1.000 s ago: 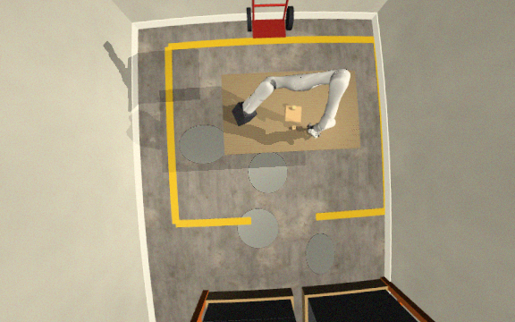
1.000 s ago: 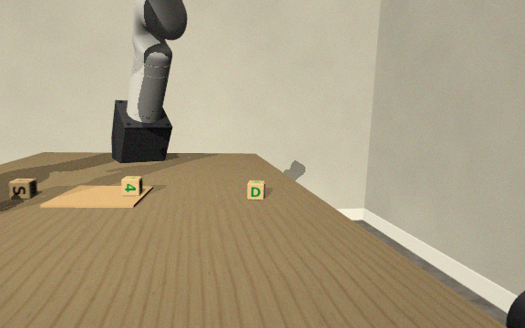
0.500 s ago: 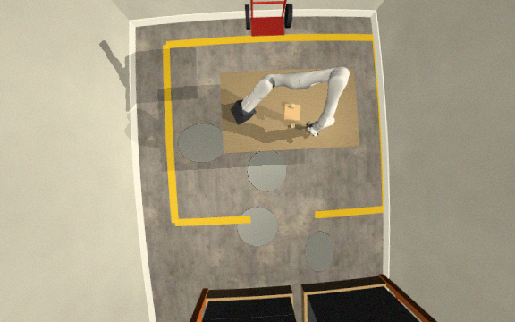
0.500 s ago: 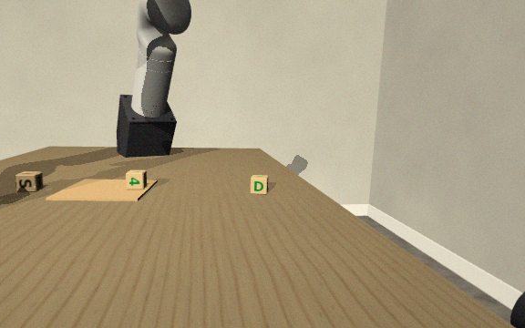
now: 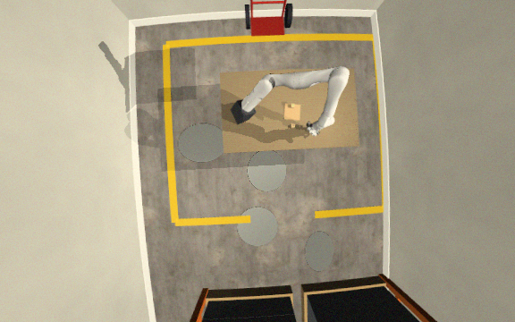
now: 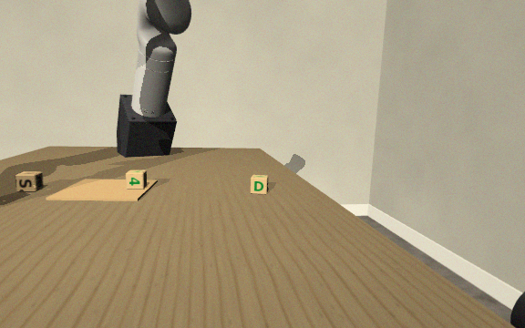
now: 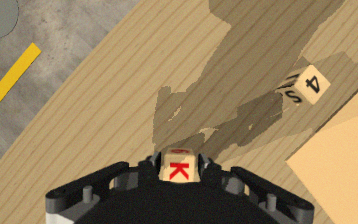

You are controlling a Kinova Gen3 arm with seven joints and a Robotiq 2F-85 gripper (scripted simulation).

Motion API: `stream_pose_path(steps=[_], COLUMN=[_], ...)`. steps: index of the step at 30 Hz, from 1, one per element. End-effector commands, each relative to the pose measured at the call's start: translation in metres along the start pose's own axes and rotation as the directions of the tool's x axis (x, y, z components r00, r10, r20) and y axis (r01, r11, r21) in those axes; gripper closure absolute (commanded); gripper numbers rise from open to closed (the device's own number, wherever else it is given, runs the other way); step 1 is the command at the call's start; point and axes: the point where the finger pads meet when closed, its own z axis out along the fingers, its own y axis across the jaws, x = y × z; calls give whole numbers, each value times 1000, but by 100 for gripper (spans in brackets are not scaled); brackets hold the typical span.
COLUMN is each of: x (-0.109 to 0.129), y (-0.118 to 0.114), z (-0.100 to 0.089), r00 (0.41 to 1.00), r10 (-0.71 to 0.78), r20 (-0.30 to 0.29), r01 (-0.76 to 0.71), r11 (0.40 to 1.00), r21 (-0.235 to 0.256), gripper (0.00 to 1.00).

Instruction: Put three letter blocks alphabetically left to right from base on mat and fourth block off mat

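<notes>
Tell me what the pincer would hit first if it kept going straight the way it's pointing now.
The pincer points down at the table, with the K block already between its fingers. Going straight on, it would probably meet the tabletop first, though depth is hard to judge.
</notes>
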Motion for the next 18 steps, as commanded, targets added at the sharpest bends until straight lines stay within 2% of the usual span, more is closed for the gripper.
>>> stream_pose_path(steps=[1, 9, 10, 18], x=[0, 0, 0, 0], y=[-1, -1, -1, -1], z=[-1, -1, -1, -1], r00=[1000, 1000, 1000, 1000], r10=[0, 0, 0, 0], r20=[0, 0, 0, 0], r01=[0, 0, 0, 0], r11=[1000, 1000, 1000, 1000], r21=[2, 2, 2, 2], gripper=[54, 54, 74, 74])
